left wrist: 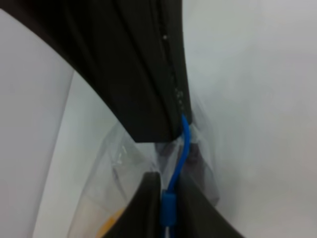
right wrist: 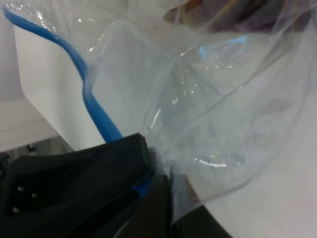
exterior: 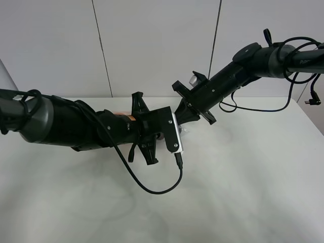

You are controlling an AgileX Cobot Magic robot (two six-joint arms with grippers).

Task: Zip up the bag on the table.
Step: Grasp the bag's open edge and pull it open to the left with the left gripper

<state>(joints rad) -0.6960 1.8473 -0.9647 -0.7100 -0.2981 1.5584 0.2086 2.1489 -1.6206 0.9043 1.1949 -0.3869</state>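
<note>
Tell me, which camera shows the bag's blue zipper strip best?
The right wrist view: the blue zipper strip runs as a long, sharp curve along the clear bag into the right gripper. The left wrist view shows only a short, blurred stretch in the left gripper. In the exterior high view the arms hide it.

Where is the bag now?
The bag is at the table centre, mostly hidden in the high view behind the left gripper and right gripper, both pinching its blue strip.

Pale grey panelled wall [exterior: 152, 45] behind, two thin dark vertical seams [exterior: 101, 45], lighter curved shape [exterior: 4, 76] at far left edge
</note>
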